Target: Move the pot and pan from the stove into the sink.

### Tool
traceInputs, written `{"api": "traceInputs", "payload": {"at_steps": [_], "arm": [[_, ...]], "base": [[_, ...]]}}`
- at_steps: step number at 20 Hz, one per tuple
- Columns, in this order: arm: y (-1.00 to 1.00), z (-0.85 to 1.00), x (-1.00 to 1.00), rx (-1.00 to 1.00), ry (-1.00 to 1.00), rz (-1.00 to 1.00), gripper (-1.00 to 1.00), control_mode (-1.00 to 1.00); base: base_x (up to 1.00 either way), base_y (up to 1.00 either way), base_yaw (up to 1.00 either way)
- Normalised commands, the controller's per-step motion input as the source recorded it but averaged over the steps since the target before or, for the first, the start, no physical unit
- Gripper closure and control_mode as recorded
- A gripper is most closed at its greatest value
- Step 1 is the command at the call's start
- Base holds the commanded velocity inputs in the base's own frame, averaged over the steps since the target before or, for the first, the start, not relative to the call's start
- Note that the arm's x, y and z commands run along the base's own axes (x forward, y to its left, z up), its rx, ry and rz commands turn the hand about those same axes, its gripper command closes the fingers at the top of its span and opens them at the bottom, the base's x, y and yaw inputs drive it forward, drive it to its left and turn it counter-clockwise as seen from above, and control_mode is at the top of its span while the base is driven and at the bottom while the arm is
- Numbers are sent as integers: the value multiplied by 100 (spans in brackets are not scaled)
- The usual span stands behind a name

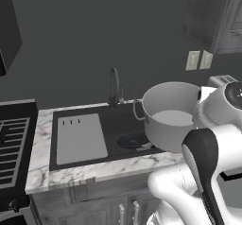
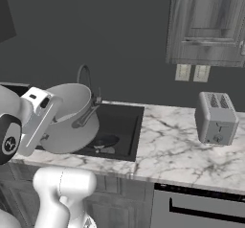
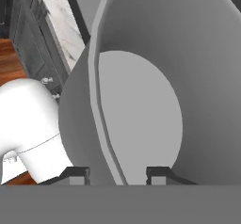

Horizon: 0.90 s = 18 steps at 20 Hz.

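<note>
Centre of the left base view: I hold the pot (image 1: pixel 170 117) tilted above the right part of the sink (image 1: pixel 80 161), its open mouth turned toward the camera and one small side handle at its left edge. In the hand view, my gripper (image 3: pixel 117 175) straddles the pot's rim: one fingertip (image 3: pixel 75 173) lies outside the wall and the other inside, so my fingers are clamped on the rim of the pot. Lower centre of the right base view: the pan (image 2: pixel 102 142) rests in the sink basin, below the raised pot. The faucet (image 1: pixel 114 88) rises behind the basin at centre of the left base view, and the drainboard panel (image 1: pixel 80 138) lies flat in the left part of the sink. The stove (image 1: pixel 12 143) occupies the left edge of that view. A toaster (image 2: pixel 216 118) stands on the marble counter (image 2: pixel 172 150) at the right of the right base view, well apart from the sink.
</note>
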Motion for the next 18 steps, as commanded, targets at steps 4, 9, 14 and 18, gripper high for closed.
{"api": "traceInputs", "payload": {"at_steps": [4,9,14,18], "arm": [[0,0,0,0,0,0,100,100],[0,0,0,0,0,0,100,100],[0,0,3,0,0,0,100,-100],[0,-8,48,0,0,0,100,-100]], "base": [[19,0,0],[21,0,0],[0,0,0],[0,0,0]]}}
